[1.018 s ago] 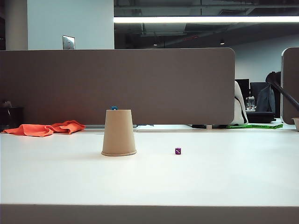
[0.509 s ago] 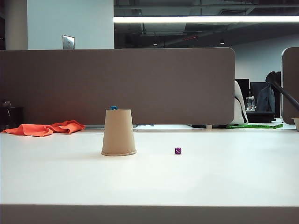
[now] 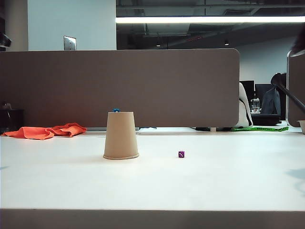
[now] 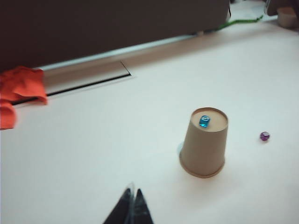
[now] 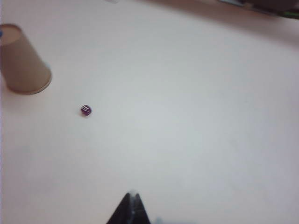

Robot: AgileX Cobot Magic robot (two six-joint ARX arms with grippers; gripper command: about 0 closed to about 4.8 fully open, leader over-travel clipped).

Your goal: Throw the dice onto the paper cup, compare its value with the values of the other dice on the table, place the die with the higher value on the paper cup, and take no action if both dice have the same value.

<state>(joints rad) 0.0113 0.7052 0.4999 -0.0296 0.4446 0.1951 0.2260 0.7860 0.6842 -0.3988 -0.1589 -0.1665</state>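
Fingers of the left gripper (image 4: 132, 205) and right gripper (image 5: 131, 206) are pressing together, empty, above the white table (image 3: 214, 181). The tiny blue die (image 4: 204, 121) is sitting on the upturned tan paper cup (image 4: 204, 142); the tiny purple die (image 5: 86, 110) is lying nearby. Comparing values looks underway; next, likely opening the left gripper on the way to the blue die.

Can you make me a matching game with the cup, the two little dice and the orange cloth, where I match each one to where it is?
Things:
1. paper cup
2. blue die
3. purple die
4. orange cloth

Places:
A. on the bare table, to the right of the cup in the exterior view
B. upside down on the table, wide rim down
C. crumpled at the far left of the table, by the divider
D. on top of the cup's flat base

Pairs: 1-B, 2-D, 3-A, 4-C
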